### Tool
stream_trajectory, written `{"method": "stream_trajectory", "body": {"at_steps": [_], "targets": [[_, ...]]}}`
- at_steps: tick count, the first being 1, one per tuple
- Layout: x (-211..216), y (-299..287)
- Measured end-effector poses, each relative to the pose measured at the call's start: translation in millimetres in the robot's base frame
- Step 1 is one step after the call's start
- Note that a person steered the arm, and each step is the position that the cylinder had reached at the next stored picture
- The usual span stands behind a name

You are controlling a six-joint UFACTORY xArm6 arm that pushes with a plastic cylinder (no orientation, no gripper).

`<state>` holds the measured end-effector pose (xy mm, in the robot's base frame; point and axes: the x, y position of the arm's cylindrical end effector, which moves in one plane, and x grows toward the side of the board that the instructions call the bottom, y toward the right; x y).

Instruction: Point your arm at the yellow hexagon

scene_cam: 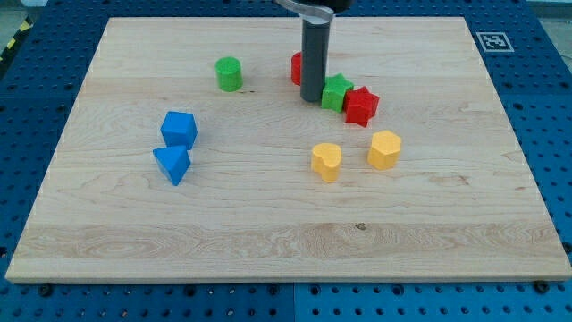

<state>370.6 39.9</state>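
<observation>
The near edge of the wooden board [286, 259] runs along the view's bottom, bare pale grain resting on a blue perforated table [554, 134]. Going up from there, the first blocks are a blue triangular block [172, 165] on the view's left and a yellow block with a heart-like outline [326, 162] near the middle. Just to that yellow block's right, and apart from it, sits the yellow hexagon [384, 149], right of the board's centre. Above the triangular block, nearly touching it, is a blue cube [179, 130].

Further up, a red star-shaped block [361, 105] touches a green star-shaped block [337, 93] on its left. My tip [311, 99] stands on the board just left of the green star, close against it, well above the yellow hexagon and to its left. The tool is a plain dark rod with nothing to open or close, and it holds nothing. Behind the rod a red block [296, 68] is partly hidden, so I cannot tell its shape. A green cylinder [229, 73] stands alone toward the upper left
</observation>
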Motion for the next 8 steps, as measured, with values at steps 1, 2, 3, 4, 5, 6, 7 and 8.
{"method": "stream_trajectory", "body": {"at_steps": [1, 2, 3, 4, 5, 6, 7, 8], "targets": [[-2.9, 13.3], [-9.2, 16.7], [-19.2, 18.5], [-10.0, -1.1], [34.1, -3.1], [79.3, -8.7], [84.7, -27.4], [109.8, -35.1]]}}
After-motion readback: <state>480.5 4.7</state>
